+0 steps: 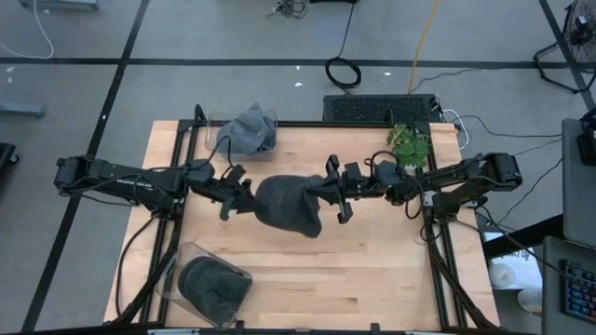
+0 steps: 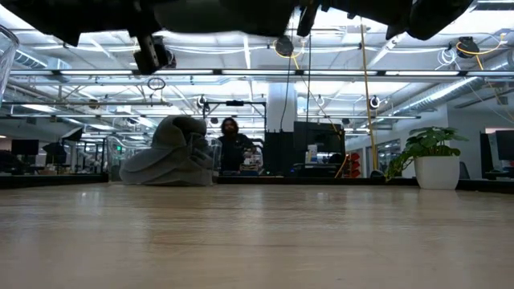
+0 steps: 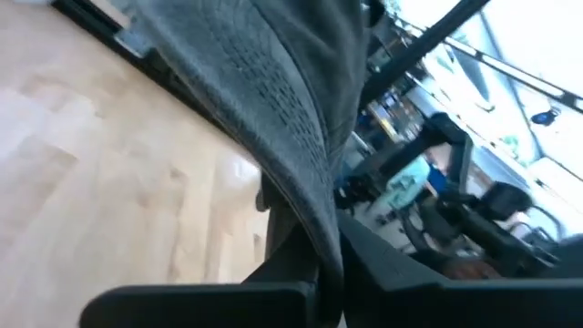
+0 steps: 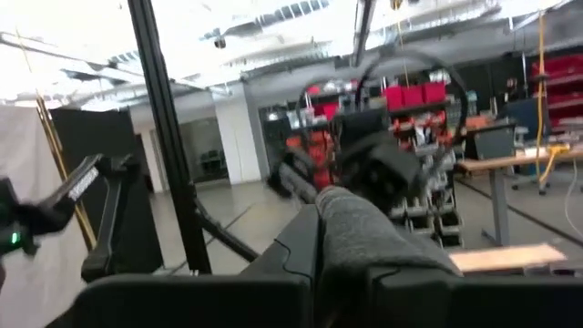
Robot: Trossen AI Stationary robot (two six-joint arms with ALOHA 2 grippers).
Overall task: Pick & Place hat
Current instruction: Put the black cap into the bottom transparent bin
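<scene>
Hat (image 1: 291, 207) hangs above mid tabletop (image 1: 372, 270), stretched between both arms. Left claw (image 1: 244, 197) clamped tight on one edge, right claw (image 1: 328, 194) clamped on opposite edge. Risk: thin fabric pinch slips if arms pull apart unevenly; hat drops short of bin (image 1: 207, 285).

Grey floor (image 1: 233, 33), white ceiling beams (image 2: 241, 74), potted plant (image 2: 434, 156)

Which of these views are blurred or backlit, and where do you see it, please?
Left wrist view: the held hat and table smear with motion blur. Right wrist view: soft, blown-out ceiling lights. Low view: arms silhouetted against bright ceiling. High view: evenly lit, sharp.
</scene>
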